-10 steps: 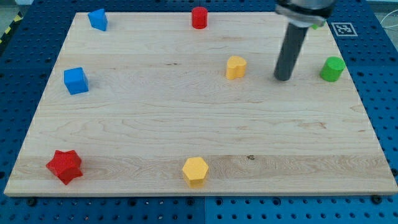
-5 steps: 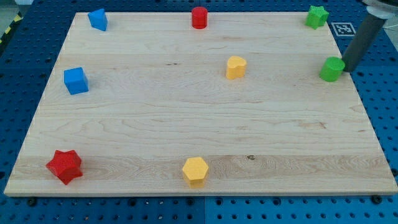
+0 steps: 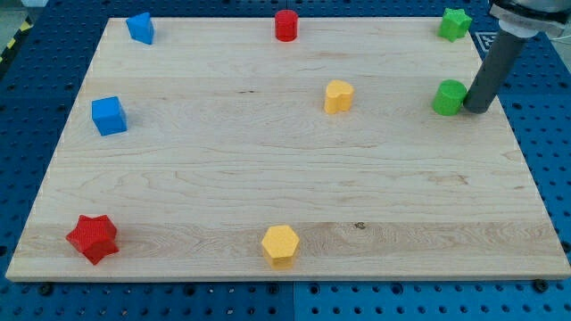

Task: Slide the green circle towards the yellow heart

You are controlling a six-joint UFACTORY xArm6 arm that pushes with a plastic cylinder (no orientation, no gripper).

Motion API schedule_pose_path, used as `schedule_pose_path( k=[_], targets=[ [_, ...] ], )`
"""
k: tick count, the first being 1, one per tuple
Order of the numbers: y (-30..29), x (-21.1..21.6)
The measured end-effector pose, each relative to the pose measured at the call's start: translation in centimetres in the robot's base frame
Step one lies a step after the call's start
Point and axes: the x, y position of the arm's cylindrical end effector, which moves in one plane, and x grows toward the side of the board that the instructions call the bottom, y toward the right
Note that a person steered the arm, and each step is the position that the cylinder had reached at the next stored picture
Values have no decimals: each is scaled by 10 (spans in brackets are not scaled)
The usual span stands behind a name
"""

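The yellow heart [image 3: 338, 95] is sitting on the desk [image 3: 268, 178] a little right of centre, in the upper half. The green circle [image 3: 449, 97] is lying well apart from it toward the view's right, at almost the same level. My tip [image 3: 475, 111] is standing just beside the circle's right flank, apparently touching it. I am carrying no hand, only a bare rod, so nothing is opening or closing.

Judging from this line-up, the push is wanting to run straight toward the view's left. The tip is sitting slightly low on the circle's side, so the block may be drifting upward as it goes. Centring the contact behind the circle, directly opposite the heart, is looking wise. A slow stroke should be stopping it from rolling off the rod.

The green circle is showing as a short, bright green cylinder with a flat top, standing upright. The strip between it and the heart is looking bare.
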Motion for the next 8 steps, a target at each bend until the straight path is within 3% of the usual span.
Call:
schedule_pose_path(
  k=[2,4,6,8],
  targets=[
    [-21,-15],
    [-22,19],
    [-57,18],
    [-64,-7]
  ],
)
